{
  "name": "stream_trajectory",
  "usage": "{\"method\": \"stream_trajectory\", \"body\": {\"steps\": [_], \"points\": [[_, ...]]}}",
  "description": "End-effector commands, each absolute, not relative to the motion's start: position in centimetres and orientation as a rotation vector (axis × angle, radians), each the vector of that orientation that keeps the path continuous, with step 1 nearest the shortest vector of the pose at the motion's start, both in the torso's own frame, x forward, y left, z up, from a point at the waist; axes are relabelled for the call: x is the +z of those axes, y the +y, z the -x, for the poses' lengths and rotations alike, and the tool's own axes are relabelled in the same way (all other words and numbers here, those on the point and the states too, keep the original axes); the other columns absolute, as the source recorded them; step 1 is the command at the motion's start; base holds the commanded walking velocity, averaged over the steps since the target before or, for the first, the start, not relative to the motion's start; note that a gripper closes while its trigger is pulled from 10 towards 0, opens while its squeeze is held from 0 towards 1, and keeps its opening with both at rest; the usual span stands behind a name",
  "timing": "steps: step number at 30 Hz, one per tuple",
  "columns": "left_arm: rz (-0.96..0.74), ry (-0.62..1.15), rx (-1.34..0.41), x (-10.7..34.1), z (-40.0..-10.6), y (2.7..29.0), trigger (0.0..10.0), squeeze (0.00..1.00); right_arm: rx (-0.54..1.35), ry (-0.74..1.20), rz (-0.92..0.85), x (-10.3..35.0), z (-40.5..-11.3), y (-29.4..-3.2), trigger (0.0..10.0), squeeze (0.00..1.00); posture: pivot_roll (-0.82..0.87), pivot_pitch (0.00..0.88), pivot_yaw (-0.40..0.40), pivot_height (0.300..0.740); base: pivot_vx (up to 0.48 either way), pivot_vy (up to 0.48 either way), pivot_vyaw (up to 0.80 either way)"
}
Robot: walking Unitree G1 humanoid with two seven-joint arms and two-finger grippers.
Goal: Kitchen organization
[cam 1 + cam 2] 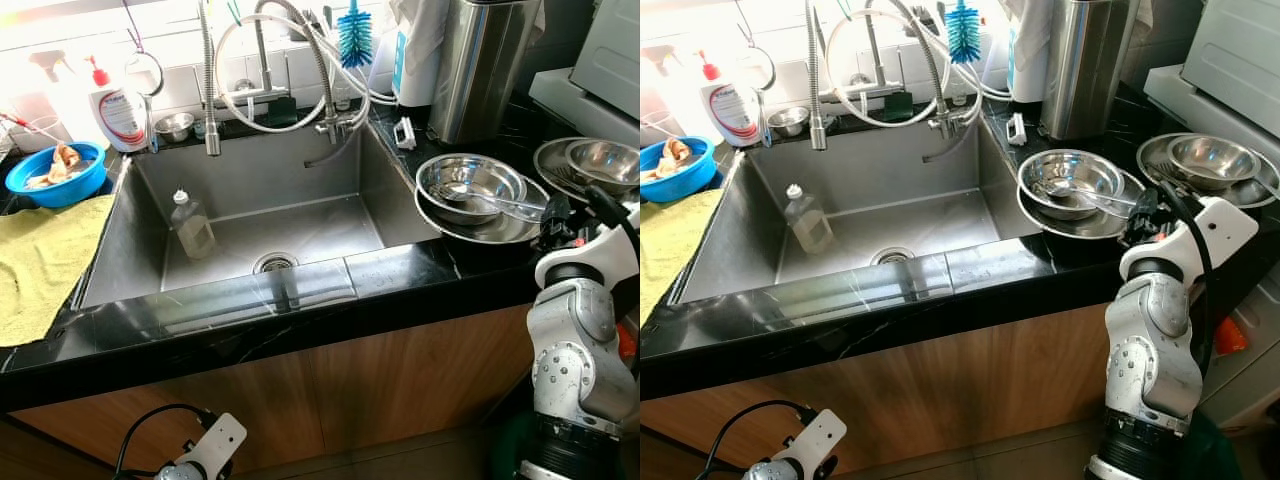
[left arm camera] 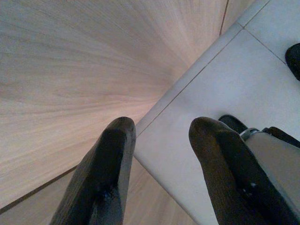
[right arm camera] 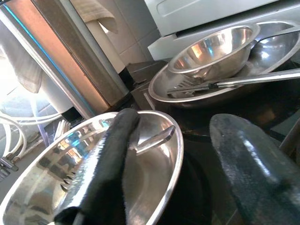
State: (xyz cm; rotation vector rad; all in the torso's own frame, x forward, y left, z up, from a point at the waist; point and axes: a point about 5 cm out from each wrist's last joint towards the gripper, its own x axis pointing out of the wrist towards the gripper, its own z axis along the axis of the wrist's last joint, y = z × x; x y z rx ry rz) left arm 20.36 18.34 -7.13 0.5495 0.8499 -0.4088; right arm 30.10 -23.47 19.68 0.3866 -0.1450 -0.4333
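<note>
Right gripper (image 3: 178,168) hovers at the counter edge, fingers spread, beside nested round steel bowls (image 1: 470,185) holding a ladle, right of the steel sink (image 1: 130,245). Left gripper (image 2: 161,164) hangs spread near the wooden cabinet front (image 2: 70,70).

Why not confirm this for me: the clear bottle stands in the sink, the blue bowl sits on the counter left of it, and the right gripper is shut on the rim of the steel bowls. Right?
Not quite. The right gripper is open, its fingers spread near the steel bowls without clamping the rim; the right wrist view shows this. The clear bottle does stand in the sink, and the blue bowl sits on the counter to its left.
</note>
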Motion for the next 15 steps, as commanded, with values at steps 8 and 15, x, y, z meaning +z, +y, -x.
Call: {"method": "stream_trajectory", "body": {"steps": [8,15], "points": [[-0.549,0.88,-0.387,-7.4,-19.82,18.92,10.0,0.0,-0.429,-0.161,-0.408,20.08,-30.47,-23.31,4.0,0.0,-0.14,0.0,0.084,0.74,0.0,0.0,0.0],[-0.552,0.876,-0.391,-7.34,-19.93,18.9,10.0,0.0,-0.436,-0.162,-0.421,20.04,-30.47,-23.42,3.2,0.0,-0.14,0.0,0.085,0.74,0.0,0.0,0.0]]}}
